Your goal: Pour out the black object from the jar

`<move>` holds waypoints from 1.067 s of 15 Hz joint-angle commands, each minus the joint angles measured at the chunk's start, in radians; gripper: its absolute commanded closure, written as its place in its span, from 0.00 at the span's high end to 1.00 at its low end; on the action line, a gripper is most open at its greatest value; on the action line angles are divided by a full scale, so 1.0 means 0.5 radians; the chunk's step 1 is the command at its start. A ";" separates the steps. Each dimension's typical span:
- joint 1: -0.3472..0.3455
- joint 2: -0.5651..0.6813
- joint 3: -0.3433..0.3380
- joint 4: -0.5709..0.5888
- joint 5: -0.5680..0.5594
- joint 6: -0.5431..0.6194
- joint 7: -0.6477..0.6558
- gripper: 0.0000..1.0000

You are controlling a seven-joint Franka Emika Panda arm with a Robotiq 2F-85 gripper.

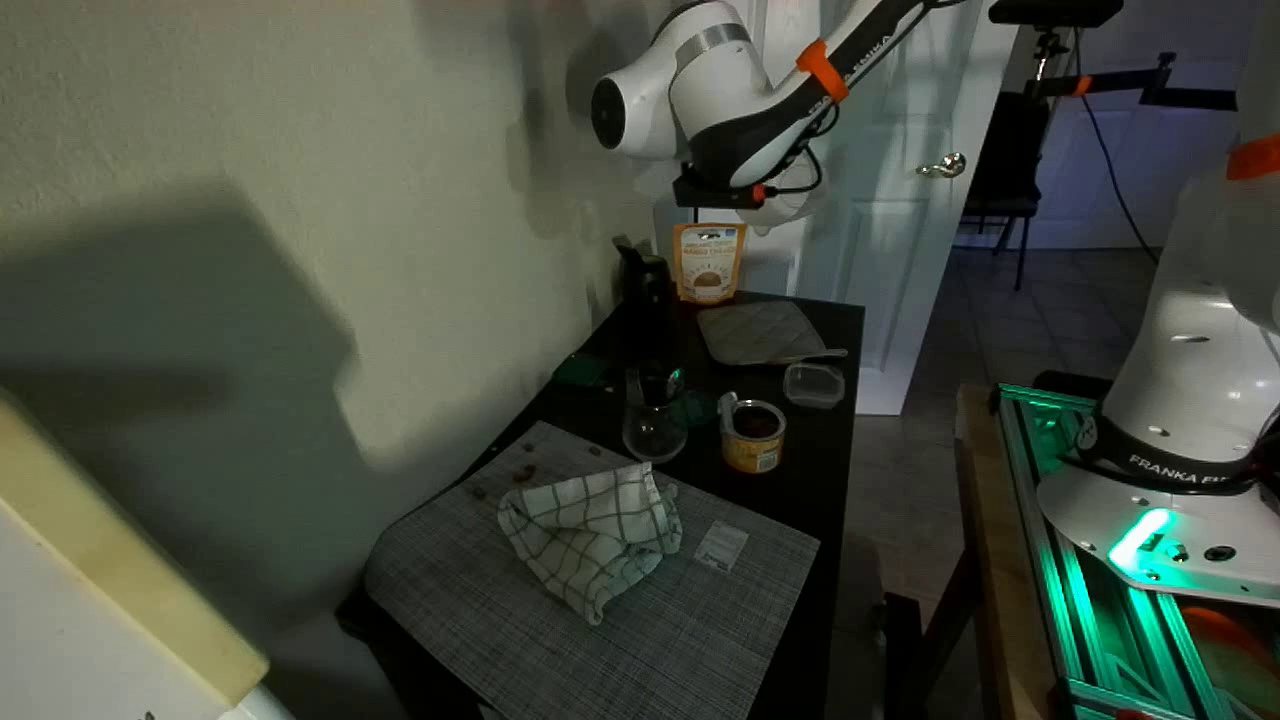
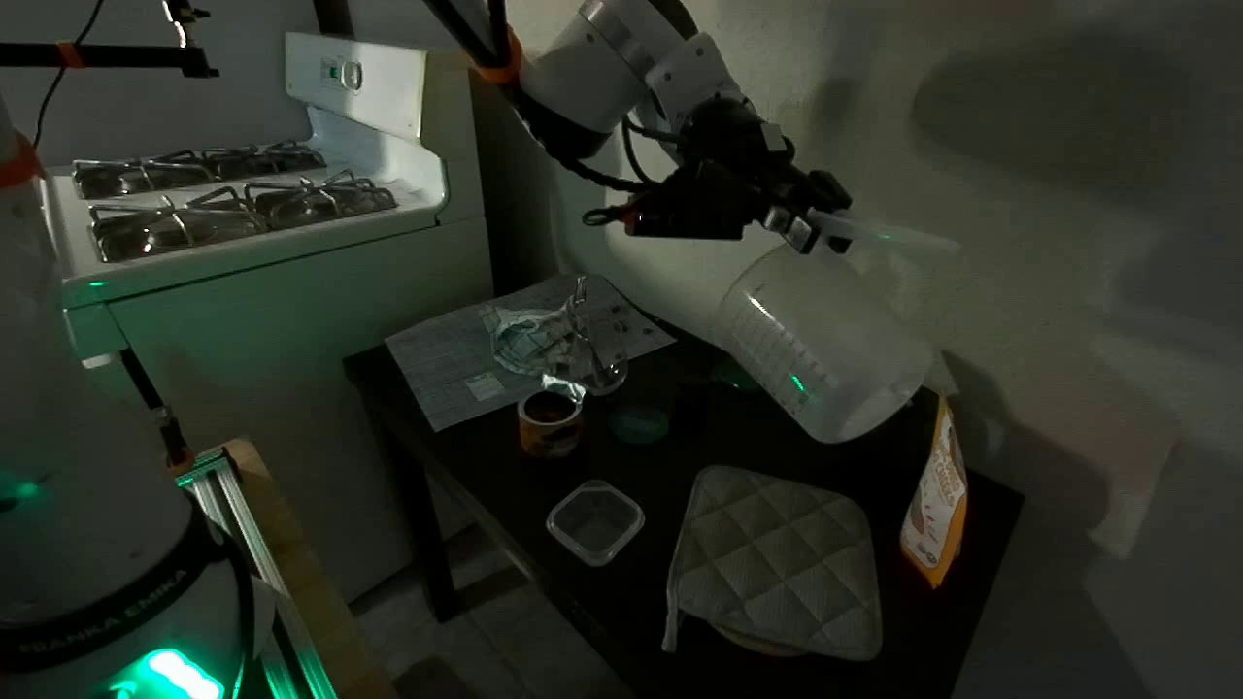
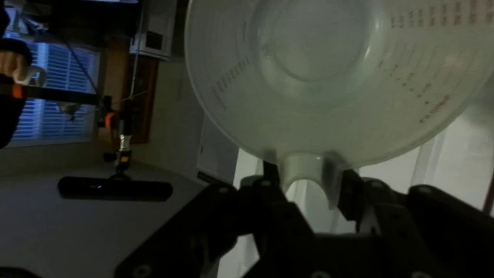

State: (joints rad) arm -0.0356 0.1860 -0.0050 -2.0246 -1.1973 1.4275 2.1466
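Presumably the pouring is over — no black object is showing inside the jar [image 2: 830,345]; the gripper [image 3: 306,179] is holding it tilted above the table [image 2: 660,485], fingers [image 3: 349,195] partly apart, pinching its handle [image 3: 303,166]; the next move is likely calling for levelling and lowering.

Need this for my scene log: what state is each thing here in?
Jar: tilted, held in the air; no contents visible
Claw: closed on the jar
Can: open, lid peeled up
Clear tub: uncovered
Checked towel: crumpled
Small dark pieces: scattered
Orange pouch: standing upright; sealed or not, cannot tell
Quilted pot holder: lying down
Base light: lit green
Stove: no flame visible
Door: looks open
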 commanded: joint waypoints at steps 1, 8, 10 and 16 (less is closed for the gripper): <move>-0.027 0.056 -0.005 -0.017 0.041 0.311 -0.183 0.11; -0.023 0.086 -0.011 -0.024 0.123 0.446 -0.633 0.11; 0.004 0.110 -0.022 -0.004 0.081 0.390 -0.580 0.11; 0.005 0.110 -0.023 -0.002 0.080 0.391 -0.588 0.36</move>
State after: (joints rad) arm -0.0424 0.2406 -0.0080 -2.0269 -1.1603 1.6237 1.8546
